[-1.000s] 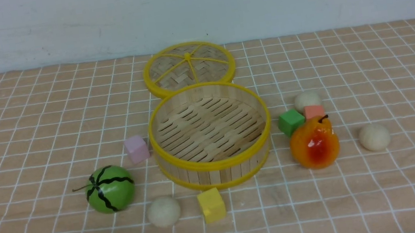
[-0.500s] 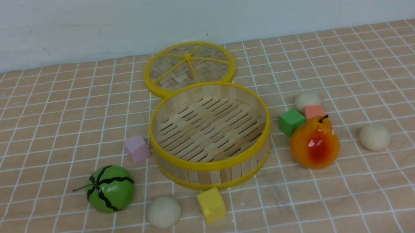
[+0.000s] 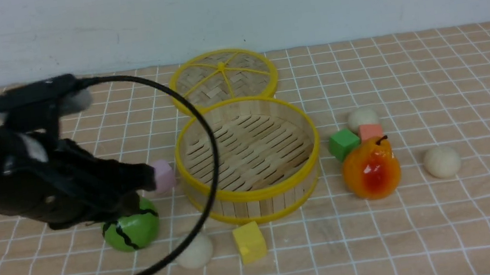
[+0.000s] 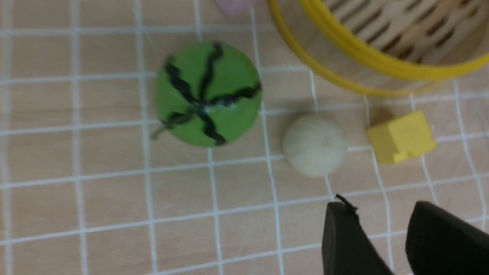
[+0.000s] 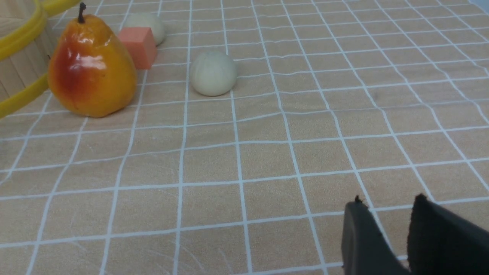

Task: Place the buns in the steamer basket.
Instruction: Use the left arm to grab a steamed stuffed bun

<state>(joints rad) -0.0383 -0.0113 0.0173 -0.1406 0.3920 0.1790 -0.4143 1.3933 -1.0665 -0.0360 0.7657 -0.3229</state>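
Near bun [image 3: 194, 251] on the counter [image 3: 385, 247], at 7 o'clock of the steamer basket [image 3: 253, 197], between melon [image 3: 136, 230] and yellow cube [image 3: 250, 241]. Probably light, soft and prone to rolling, so pinch across its middle. Left fingers [image 4: 344, 236] spread, empty, still well above it. Right fingers [image 5: 363, 236] parted, empty, well short of right bun [image 3: 441, 161] at 4 o'clock. Far bun [image 3: 363, 118] at 3 o'clock.

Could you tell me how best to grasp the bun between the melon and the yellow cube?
Probably from above, pinching the bun across its middle, front to back: it is round, with the melon and yellow cube flanking it.
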